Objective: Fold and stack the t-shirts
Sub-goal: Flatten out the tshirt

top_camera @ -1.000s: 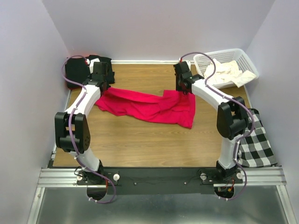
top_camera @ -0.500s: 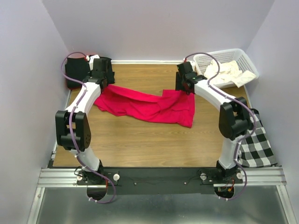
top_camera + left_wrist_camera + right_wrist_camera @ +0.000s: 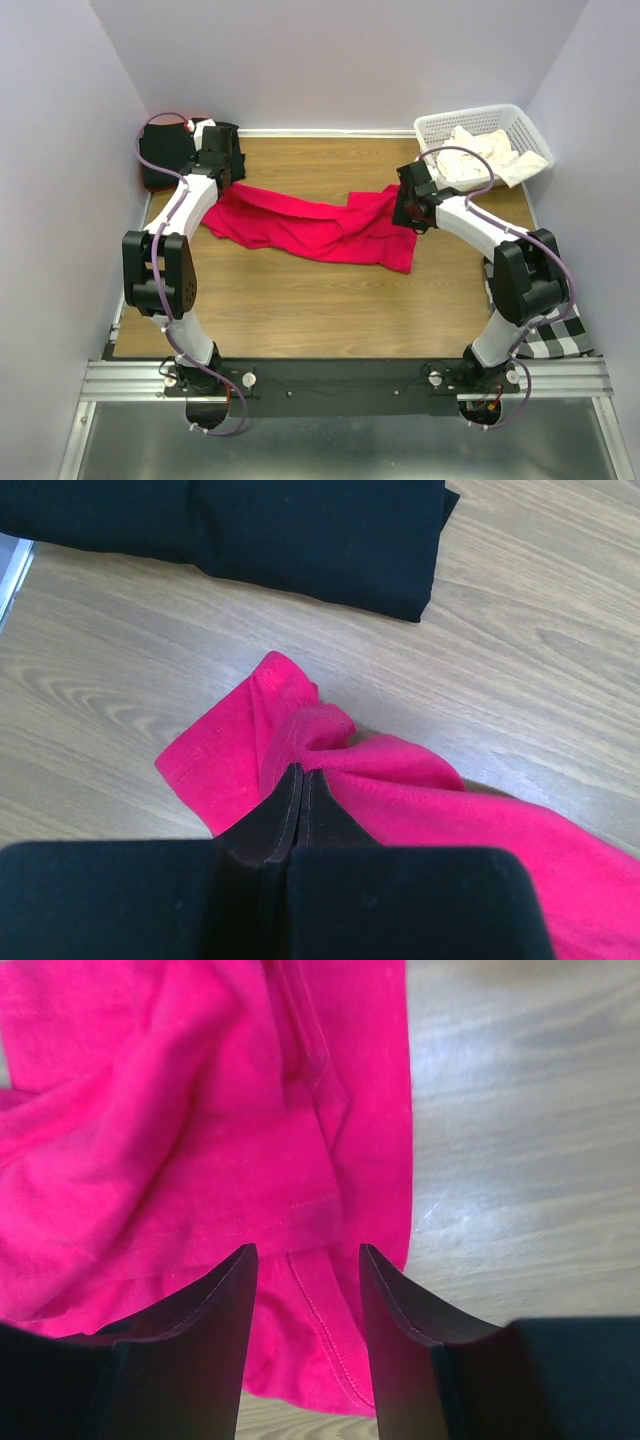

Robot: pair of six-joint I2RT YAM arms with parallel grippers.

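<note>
A crimson-red t-shirt [image 3: 320, 228] lies crumpled across the middle of the wooden table. My left gripper [image 3: 222, 180] is shut on its far-left corner; in the left wrist view the jaws [image 3: 300, 775] pinch a fold of the red t-shirt [image 3: 420, 790]. A folded black t-shirt [image 3: 165, 155] lies at the back left, also in the left wrist view as the black t-shirt [image 3: 300, 530]. My right gripper [image 3: 408, 208] hangs open over the red shirt's right edge, holding nothing; its jaws [image 3: 305, 1260] straddle a hem of the red t-shirt [image 3: 180, 1110]. A cream-white t-shirt [image 3: 490, 155] sits in the basket.
The white lattice basket [image 3: 520, 115] stands at the back right corner. A black-and-white checkered cloth [image 3: 560, 320] hangs off the table's right edge beside the right arm. Bare wood [image 3: 300, 310] stretches between the red shirt and the arm bases.
My right gripper opened and let go of the red shirt's right corner, then moved right and toward the near side. The left gripper stayed shut on its corner and shifted slightly back.
</note>
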